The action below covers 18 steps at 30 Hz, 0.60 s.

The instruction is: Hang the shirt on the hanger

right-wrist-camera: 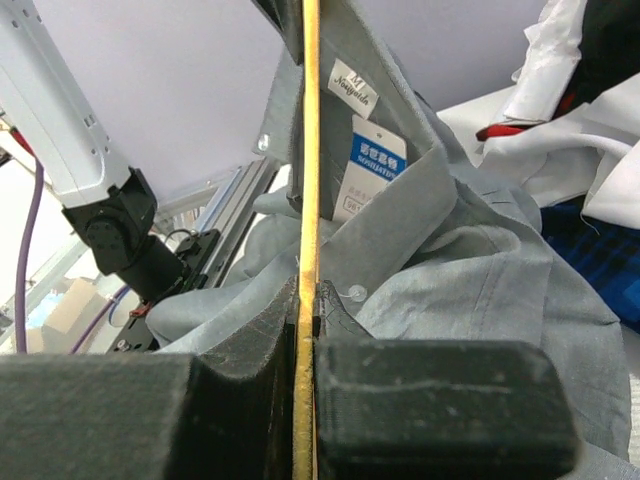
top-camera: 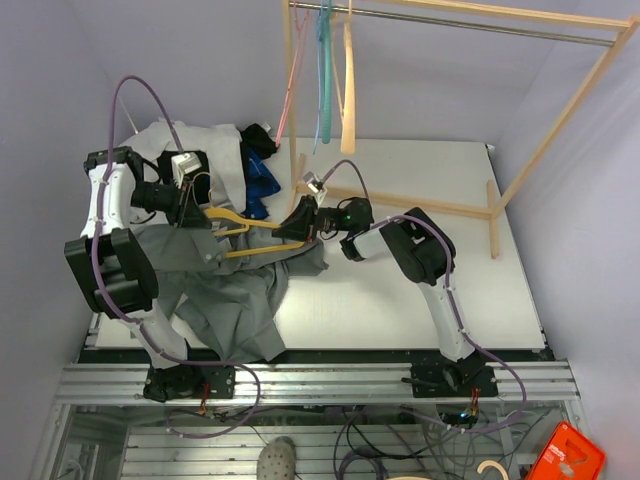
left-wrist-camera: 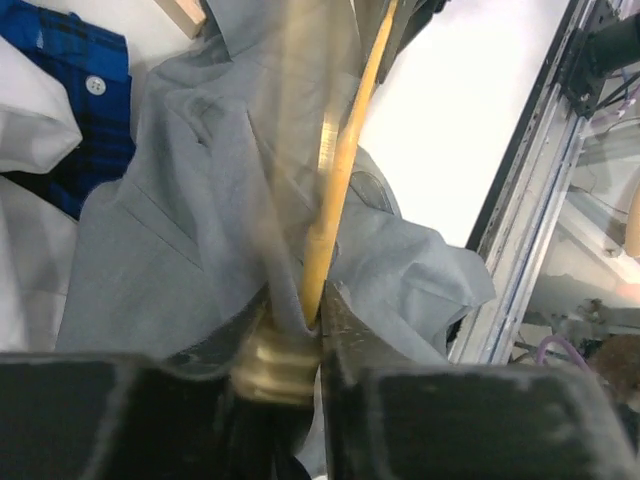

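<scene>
A: Where's the hanger?
B: Above the bench's left side. The left hand grips it near the hook, with a pinch of the shirt caught in it; the right hand grips one arm.
A: And the rest of it?
B: Heaped on the bench's left side, spilling over its near edge.
A: What could go wrong?
B: I'd guess the pinched fabric drags the collar off the hanger, or opposed pulls bend it.

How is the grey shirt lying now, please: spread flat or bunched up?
Bunched up: the shirt lies in crumpled folds, draping over the near edge of the table.
</scene>
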Available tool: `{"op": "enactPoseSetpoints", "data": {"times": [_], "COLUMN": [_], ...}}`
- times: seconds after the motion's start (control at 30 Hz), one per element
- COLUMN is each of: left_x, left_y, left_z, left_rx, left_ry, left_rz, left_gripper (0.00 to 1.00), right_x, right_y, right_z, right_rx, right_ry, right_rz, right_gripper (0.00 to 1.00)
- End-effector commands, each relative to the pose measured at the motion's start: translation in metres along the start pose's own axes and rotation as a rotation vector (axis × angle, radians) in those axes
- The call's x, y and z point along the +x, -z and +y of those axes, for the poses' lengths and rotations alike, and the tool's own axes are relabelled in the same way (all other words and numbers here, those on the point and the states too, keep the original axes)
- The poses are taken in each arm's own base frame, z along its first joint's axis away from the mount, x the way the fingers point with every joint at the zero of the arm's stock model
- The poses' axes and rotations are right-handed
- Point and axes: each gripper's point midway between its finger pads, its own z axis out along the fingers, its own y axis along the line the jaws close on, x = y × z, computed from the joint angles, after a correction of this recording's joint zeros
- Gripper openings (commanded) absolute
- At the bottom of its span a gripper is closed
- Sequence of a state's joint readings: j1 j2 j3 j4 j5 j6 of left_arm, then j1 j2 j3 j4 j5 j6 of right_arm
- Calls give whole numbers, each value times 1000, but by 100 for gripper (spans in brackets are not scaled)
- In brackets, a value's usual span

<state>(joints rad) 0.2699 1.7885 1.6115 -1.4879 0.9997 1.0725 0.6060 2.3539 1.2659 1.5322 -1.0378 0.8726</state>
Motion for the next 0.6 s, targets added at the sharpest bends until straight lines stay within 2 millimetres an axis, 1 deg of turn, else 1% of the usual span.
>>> {"op": "enactPoseSetpoints", "data": {"times": [0.0, 0.03, 0.1, 0.17, 0.27, 0.3, 0.33, 0.37, 0.4, 0.43, 0.47, 0.5, 0.53, 0.57], "left_x": [-17, -18, -19, -24, -38, -44, -51, -60, -68, -77, -85, -92, -98, -103], "left_y": [1, 1, 2, 3, 5, 6, 9, 13, 17, 22, 26, 30, 33, 35], "left_z": [-5, -6, -8, -12, -20, -23, -26, -29, -33, -38, -43, -49, -55, -62], "left_rx": [13, 12, 11, 13, 21, 21, 17, 9, 2, -2, -7, -14, -20, -23], "left_ry": [-29, -27, -30, -37, -55, -66, -82, -110, -132, -149, -171, -200, -230, -264], "left_rz": [-39, -38, -42, -58, -94, -107, -120, -137, -152, -172, -190, -202, -211, -218], "left_gripper": [16, 11, 7, 7, 7, 7, 7, 7, 7, 7, 7, 7, 7, 7], "right_x": [-49, -49, -50, -51, -53, -55, -60, -66, -73, -86, -94, -111, -123, -131], "right_y": [-4, -4, -4, -4, -5, -5, -3, -1, 3, 9, 16, 22, 29, 41], "right_z": [36, 35, 36, 37, 41, 43, 43, 46, 49, 56, 57, 65, 72, 77], "right_rx": [-103, -102, -106, -108, -118, -118, -98, -75, -47, -6, 36, 69, 103, 142], "right_ry": [269, 268, 270, 268, 268, 268, 269, 284, 306, 350, 366, 394, 410, 419], "right_rz": [-121, -123, -125, -128, -120, -116, -121, -126, -132, -147, -152, -164, -169, -176], "right_gripper": [0, 0, 0, 0, 0, 17, 49, 97, 100, 100, 100, 100, 100, 100]}}
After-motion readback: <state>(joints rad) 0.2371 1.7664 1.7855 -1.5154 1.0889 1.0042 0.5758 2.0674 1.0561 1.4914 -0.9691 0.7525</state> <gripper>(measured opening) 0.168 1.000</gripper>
